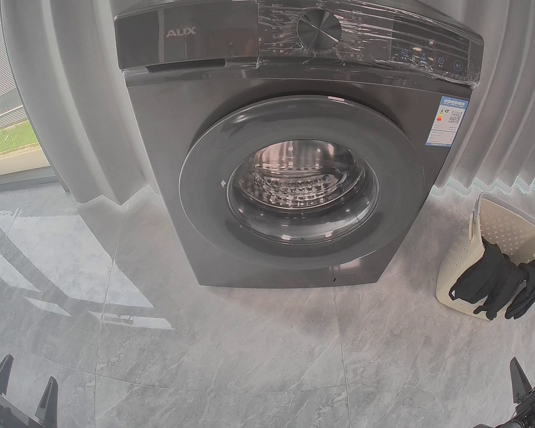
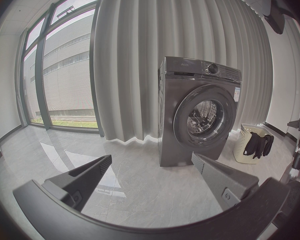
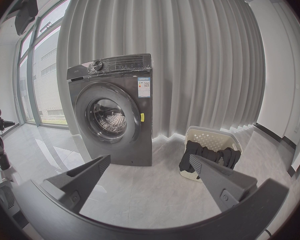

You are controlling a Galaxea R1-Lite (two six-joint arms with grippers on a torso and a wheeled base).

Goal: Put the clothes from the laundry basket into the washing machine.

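Right hand [image 1: 534, 364] sits low on the robot's right, fingers apart with nothing between them. The laundry basket [image 1: 458, 263] stands on the floor [image 1: 249, 340] ahead of it and near, just to the right of the washing machine [image 1: 160, 150]. Black clothes [image 1: 496, 277] drape over the basket's near rim and down its outer wall. Well apart on the far side, the left hand [image 1: 28, 375] is likewise spread and empty, so the right arm looks the nearer for the pick. The machine's round door [image 1: 303, 179] appears shut and would likely need opening first.
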